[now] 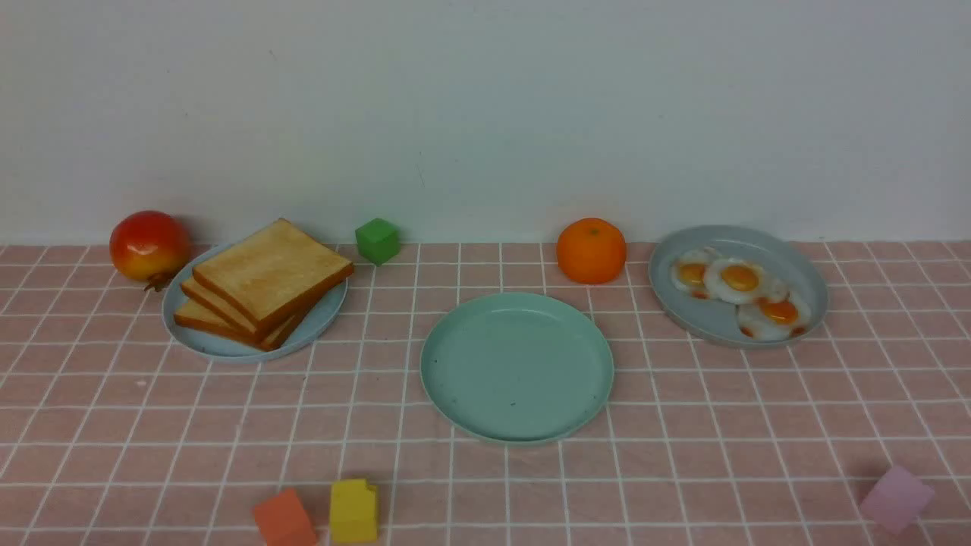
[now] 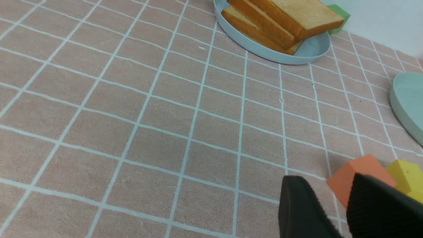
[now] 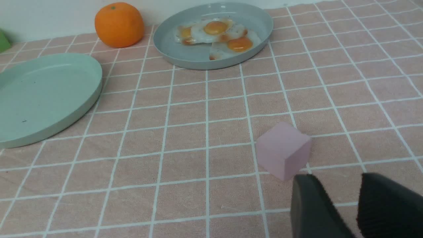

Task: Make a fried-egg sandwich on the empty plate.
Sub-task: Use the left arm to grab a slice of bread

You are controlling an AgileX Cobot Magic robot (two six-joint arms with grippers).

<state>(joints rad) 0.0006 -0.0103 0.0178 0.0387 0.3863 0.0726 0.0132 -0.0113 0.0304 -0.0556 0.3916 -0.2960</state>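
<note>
The empty mint-green plate [image 1: 516, 367] sits mid-table; its rim also shows in the left wrist view [image 2: 409, 102]. Toast slices [image 1: 265, 277] are stacked on a pale blue plate [image 1: 227, 345] at the back left. Three fried eggs [image 1: 740, 280] lie on a grey-blue plate [image 1: 804, 262] at the back right. Neither gripper appears in the front view. My left gripper [image 2: 325, 185] is open over the cloth, well short of the toast [image 2: 284, 16]. My right gripper [image 3: 335, 180] is open and empty, far from the eggs [image 3: 214, 29].
A red fruit [image 1: 149, 244], a green cube [image 1: 377, 240] and an orange [image 1: 591, 250] stand along the back wall. An orange cube [image 1: 284, 519] and a yellow cube [image 1: 353, 509] sit near the front left. A pink cube [image 1: 897, 498] sits front right, just ahead of the right gripper.
</note>
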